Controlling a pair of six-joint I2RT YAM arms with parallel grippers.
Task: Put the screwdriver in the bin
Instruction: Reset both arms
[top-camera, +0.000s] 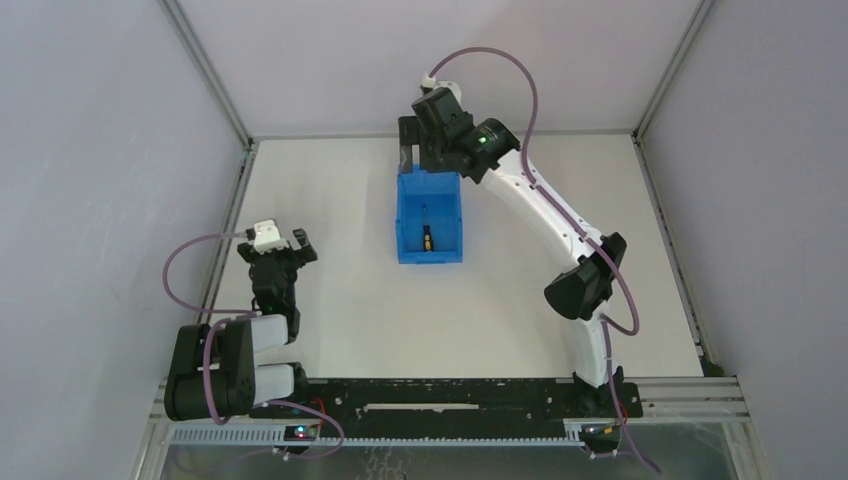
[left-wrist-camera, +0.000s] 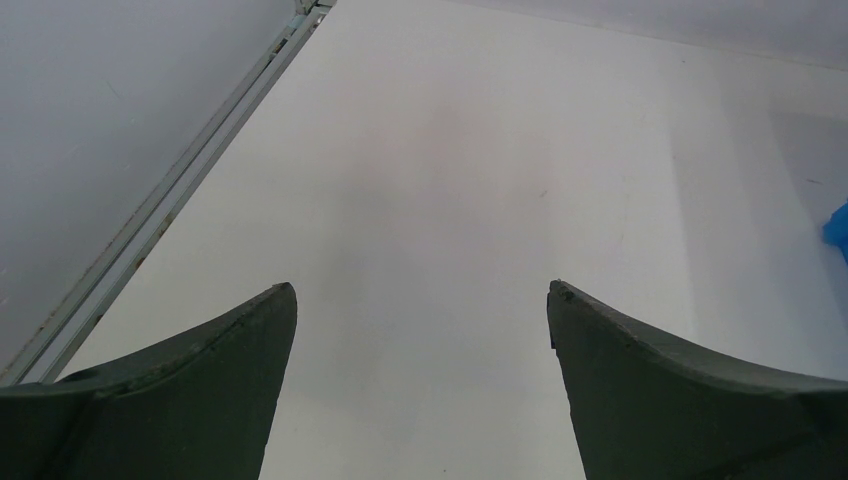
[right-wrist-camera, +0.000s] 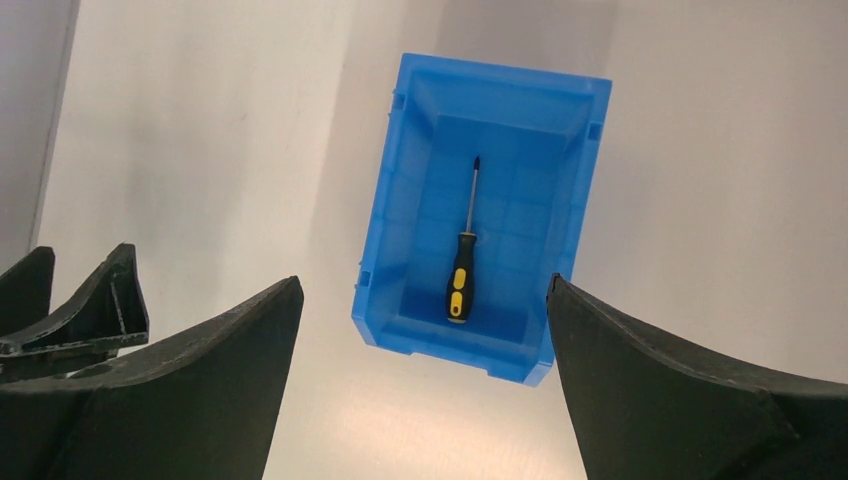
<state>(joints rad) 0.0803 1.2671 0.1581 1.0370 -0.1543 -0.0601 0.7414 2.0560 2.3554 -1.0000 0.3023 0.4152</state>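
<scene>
Two hands, both spread wide, neither gripping anything. Right hand: jaws fully apart, nothing between them, held high over the far end of the bin and looking down into it. Directly below, between the two jaw tips as framed from the wrist: the screwdriver, flat on the bin floor, well clear of the hand. Long axis in line with the bin's length, roughly midway between the side walls, touching neither. From overhead, handle toward the near wall, thin shaft pointing toward the far end under the hand. Judging by that, looks like the drop is made; calls for no further grasp, only a lift up and back, clear of the far wall. Farther out, left hand: equally open and empty, low over bare bench at the near left, well apart from the bin, only a sliver of blue at the right edge of its view. Right arm by far the nearer.
</scene>
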